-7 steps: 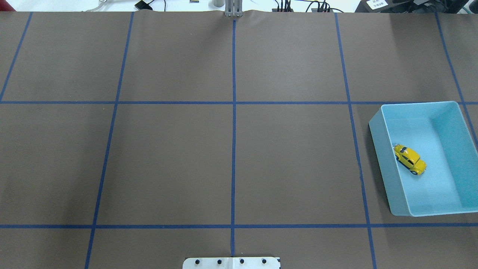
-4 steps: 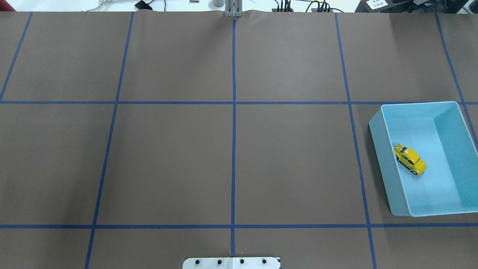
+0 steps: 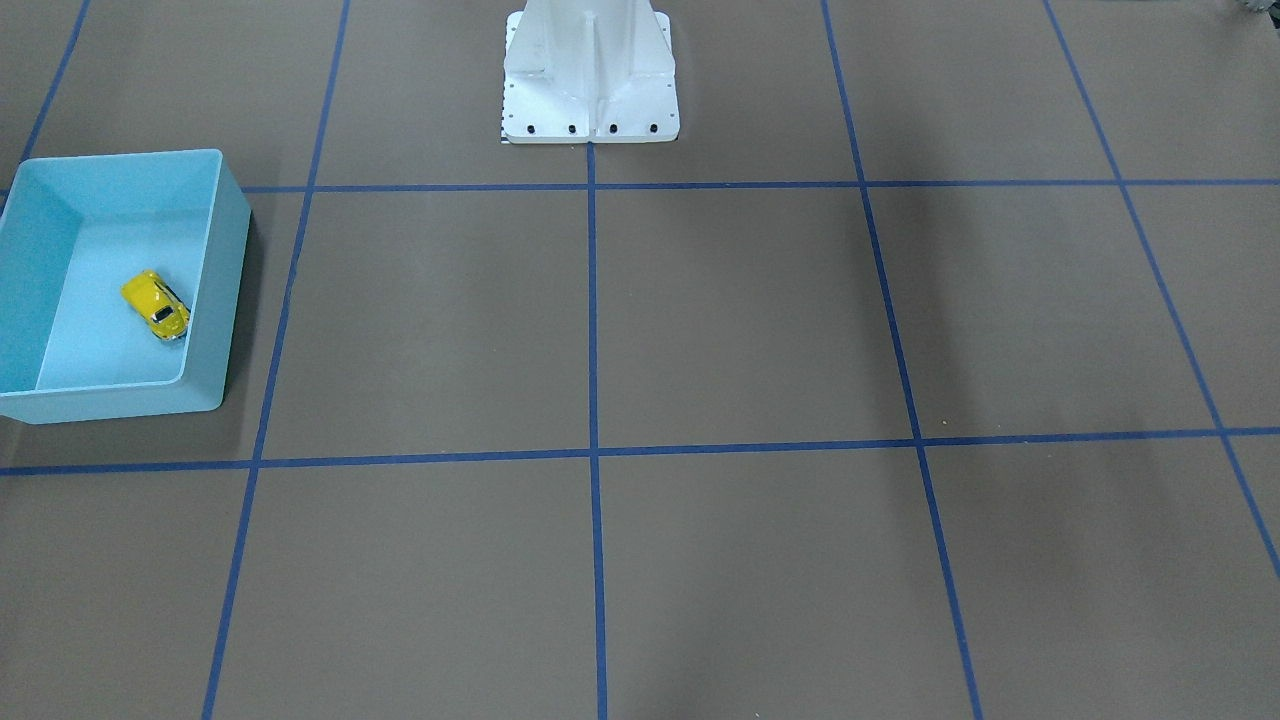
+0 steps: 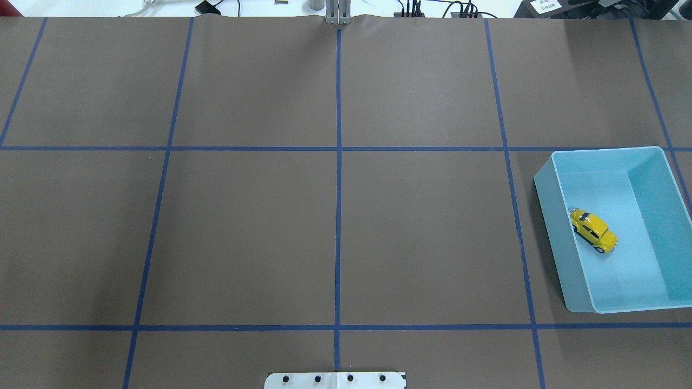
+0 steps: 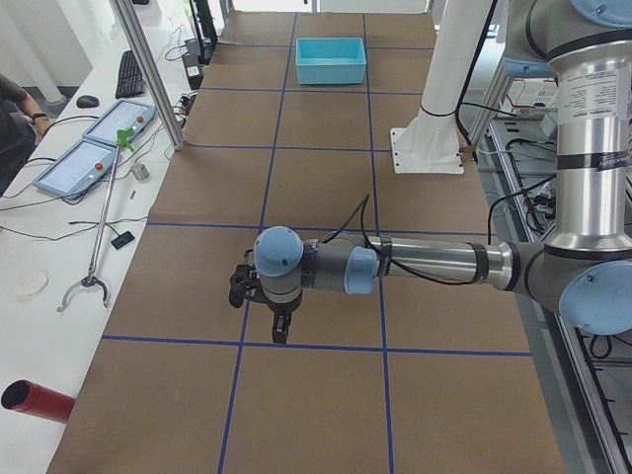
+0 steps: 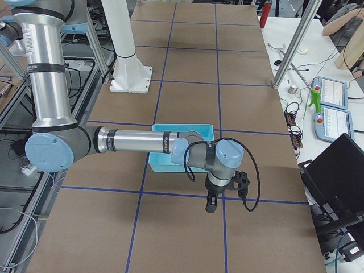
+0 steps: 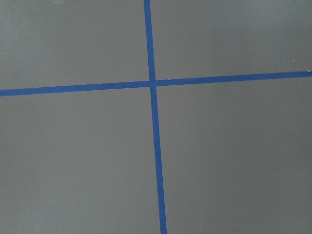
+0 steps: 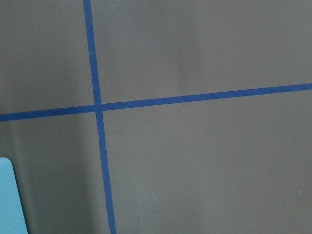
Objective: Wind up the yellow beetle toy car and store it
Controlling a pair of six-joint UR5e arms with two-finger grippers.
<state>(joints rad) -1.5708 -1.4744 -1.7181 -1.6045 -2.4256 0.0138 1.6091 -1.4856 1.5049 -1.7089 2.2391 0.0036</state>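
Note:
The yellow beetle toy car stands on its wheels inside the light blue bin at the table's right side, near the bin's left wall. It also shows in the front view, in the bin. Neither gripper shows in the overhead or front view. The left gripper hangs high over the table's left end. The right gripper hangs beyond the bin, away from the car. I cannot tell whether either is open or shut. The left wrist view shows only bare mat.
The brown mat carries a grid of blue tape lines. The white robot base stands at the near middle edge. A corner of the bin shows in the right wrist view. Control pads and a grabber tool lie on the side bench.

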